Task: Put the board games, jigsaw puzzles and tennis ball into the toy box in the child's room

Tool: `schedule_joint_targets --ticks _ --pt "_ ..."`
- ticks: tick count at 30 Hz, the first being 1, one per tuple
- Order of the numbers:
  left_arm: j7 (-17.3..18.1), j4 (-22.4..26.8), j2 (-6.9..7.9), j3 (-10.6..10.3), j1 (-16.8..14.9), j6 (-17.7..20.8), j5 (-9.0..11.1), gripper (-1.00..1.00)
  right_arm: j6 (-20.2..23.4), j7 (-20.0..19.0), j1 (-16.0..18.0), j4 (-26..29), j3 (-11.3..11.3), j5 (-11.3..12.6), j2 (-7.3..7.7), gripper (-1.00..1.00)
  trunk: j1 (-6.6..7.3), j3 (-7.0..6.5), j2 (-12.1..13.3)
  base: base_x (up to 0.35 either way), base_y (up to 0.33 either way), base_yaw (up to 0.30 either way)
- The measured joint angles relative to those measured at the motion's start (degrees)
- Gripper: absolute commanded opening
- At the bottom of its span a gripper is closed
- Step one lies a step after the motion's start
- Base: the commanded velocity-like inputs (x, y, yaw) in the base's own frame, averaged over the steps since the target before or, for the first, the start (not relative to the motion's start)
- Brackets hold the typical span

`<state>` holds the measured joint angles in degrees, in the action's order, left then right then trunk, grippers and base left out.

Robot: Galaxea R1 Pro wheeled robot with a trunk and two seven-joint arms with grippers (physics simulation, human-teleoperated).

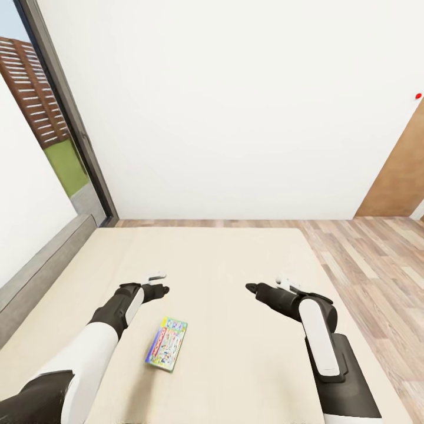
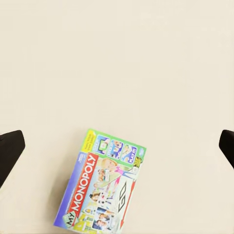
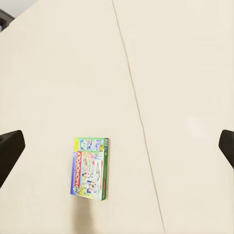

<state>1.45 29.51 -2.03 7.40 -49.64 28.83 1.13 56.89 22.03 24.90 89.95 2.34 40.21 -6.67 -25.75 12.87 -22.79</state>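
One board game, a flat "My Monopoly" box with a green edge and pale blue cover, lies flat on the beige mattress of the bed. My left gripper hovers open just beyond and slightly left of the box, which also lies below it in the left wrist view. My right gripper hangs open over bare mattress to the right of the box, which sits off to one side in the right wrist view. Neither gripper holds anything.
The grey headboard runs along the bed's left side under a tall dark-framed window. A white wall stands behind the bed. Wood-plank floor lies to the right, with a brown door at the far right.
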Motion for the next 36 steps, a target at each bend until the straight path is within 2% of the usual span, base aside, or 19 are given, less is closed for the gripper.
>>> schedule_joint_targets --ticks 36 --pt "-0.34 -0.16 -0.01 -0.10 -0.51 -0.45 -0.35 1.00 -0.13 0.02 0.00 -0.58 -0.02 0.06 -0.24 1.00 0.00 3.41 -0.01 0.000 0.000 0.000"
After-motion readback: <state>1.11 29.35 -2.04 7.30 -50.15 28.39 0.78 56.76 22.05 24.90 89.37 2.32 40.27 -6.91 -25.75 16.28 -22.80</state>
